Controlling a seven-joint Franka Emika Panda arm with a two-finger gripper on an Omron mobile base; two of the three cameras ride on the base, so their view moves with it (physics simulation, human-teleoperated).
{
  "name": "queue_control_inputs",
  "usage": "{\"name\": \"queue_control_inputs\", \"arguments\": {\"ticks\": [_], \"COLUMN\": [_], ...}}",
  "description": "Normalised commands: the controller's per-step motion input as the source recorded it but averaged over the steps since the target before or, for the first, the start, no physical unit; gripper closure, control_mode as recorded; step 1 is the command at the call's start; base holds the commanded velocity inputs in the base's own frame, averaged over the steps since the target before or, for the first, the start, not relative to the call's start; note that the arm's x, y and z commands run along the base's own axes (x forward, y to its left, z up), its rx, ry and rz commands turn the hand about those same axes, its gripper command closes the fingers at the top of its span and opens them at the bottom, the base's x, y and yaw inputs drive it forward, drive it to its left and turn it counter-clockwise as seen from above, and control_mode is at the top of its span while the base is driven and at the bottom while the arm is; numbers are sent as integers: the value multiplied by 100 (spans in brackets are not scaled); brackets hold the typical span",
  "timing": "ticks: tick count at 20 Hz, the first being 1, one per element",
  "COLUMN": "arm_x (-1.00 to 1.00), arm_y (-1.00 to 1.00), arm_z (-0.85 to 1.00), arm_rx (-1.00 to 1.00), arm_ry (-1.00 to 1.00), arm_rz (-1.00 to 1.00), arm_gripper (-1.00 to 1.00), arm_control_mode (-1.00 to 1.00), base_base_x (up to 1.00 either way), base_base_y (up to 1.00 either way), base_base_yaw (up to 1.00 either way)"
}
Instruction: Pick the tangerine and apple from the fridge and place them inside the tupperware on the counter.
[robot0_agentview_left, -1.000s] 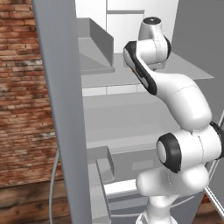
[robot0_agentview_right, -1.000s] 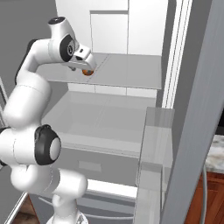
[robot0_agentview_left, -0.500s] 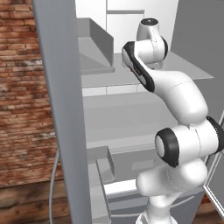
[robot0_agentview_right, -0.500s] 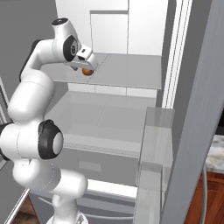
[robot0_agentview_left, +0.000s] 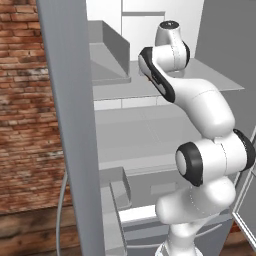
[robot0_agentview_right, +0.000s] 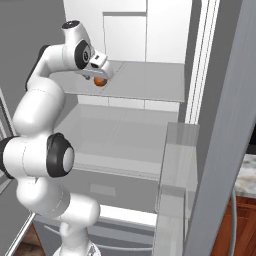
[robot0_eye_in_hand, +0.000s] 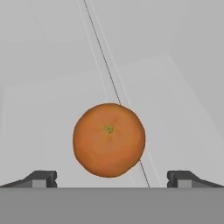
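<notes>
The tangerine (robot0_eye_in_hand: 109, 139), a bright orange ball, rests on the upper shelf (robot0_agentview_right: 145, 82) of the open fridge (robot0_agentview_left: 70, 125). My gripper (robot0_eye_in_hand: 112, 178) is open, its two finger tips wide apart on either side of the fruit, which lies just ahead of them, centred in the gap. From the right base view the tangerine (robot0_agentview_right: 100, 81) sits directly under the gripper (robot0_agentview_right: 99, 76). The apple and the tupperware are out of view. A sliver of the marbled counter (robot0_agentview_right: 248, 176) shows at the far right.
The fridge door edge (robot0_agentview_right: 220, 150) stands close on the right, with a door bin (robot0_agentview_right: 175, 165) beside it. Below the upper shelf lie a wider middle shelf (robot0_agentview_left: 135, 135) and a drawer (robot0_agentview_left: 145, 215). A brick wall (robot0_agentview_left: 25, 110) is at the left.
The arm has stretched a little deeper into the fridge, settling the hand over the tangerine. The tangerine has stayed where it was.
</notes>
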Motion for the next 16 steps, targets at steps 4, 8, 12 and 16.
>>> {"name": "queue_control_inputs", "arguments": {"ticks": [4, 8, 12, 16], "arm_x": [0, 1, 0, 5], "arm_y": [-7, -8, -7, -2], "arm_z": [-6, -8, -8, -8], "arm_rx": [0, 0, 0, 0], "arm_ry": [0, 0, 0, 0], "arm_rz": [0, 0, 0, 0], "arm_gripper": [-100, -100, -100, -100], "arm_control_mode": [-100, -100, -100, -100], "base_base_x": [0, 0, 0, 0], "base_base_y": [0, 0, 0, 0], "base_base_yaw": [0, 0, 0, 0]}}
